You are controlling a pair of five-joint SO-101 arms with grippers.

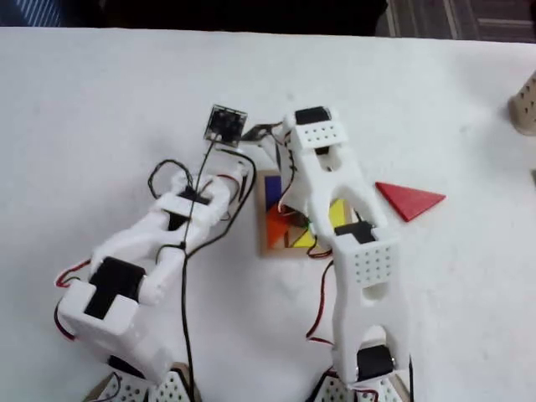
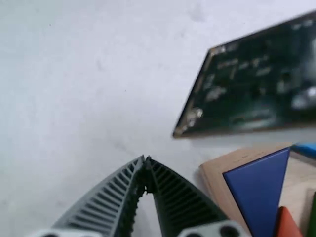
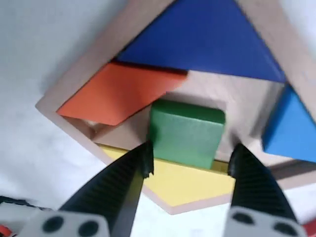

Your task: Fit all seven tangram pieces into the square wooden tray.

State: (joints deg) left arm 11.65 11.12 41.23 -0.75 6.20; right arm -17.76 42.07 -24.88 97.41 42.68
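Our chief worry concerns the square wooden tray (image 3: 86,64), which lies loose on the white bench (image 1: 100,100) between the two arms: any sideways shove could slide it and spoil the alignment. Inside it we see the large blue triangle (image 3: 207,39) against one corner, the orange parallelogram (image 3: 118,91) beside it, a yellow piece (image 3: 187,185) along the near rim and a light-blue triangle (image 3: 291,128) at one side. The small green square block (image 3: 186,131) seems to us to sit high, overlapping the yellow piece's edge instead of lying flat on the tray floor. The right gripper (image 3: 191,150) straddles it with jaws apart, one on each side. If it closes off-centre, we judge the block could twist, wedge against the orange piece or lift its neighbours. A bare patch of tray floor shows between the pieces, so gaps may end up the wrong shape for the red triangle (image 1: 409,199), which lies on the bench well apart from the tray. The left gripper (image 2: 145,163) is closed on nothing, just beside a tray corner; its dangling black cables could snag.

The bench is a plain, matte white sheet. Beyond its far edge the room is dark, and a perforated beige object (image 1: 526,105) stands at one side.
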